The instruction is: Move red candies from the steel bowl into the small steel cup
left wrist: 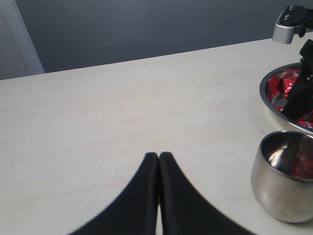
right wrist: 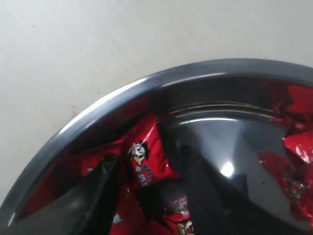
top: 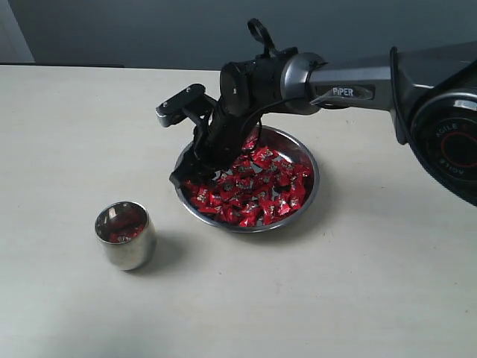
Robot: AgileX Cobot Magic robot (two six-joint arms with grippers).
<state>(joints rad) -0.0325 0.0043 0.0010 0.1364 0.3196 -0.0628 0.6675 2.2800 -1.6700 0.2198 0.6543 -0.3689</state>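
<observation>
Between the right hand's fingers lie red candies.

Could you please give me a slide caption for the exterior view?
Right gripper reaches into the steel bowl of red candies, while the small steel cup stands apart.

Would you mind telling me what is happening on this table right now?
The right arm's fingers are down in the steel bowl, spread open among the red candies with one candy between them; nothing looks gripped yet. The small steel cup stands apart from the bowl on the table and holds a few red candies. The left arm's fingers are shut, hovering over the table near the cup.
</observation>
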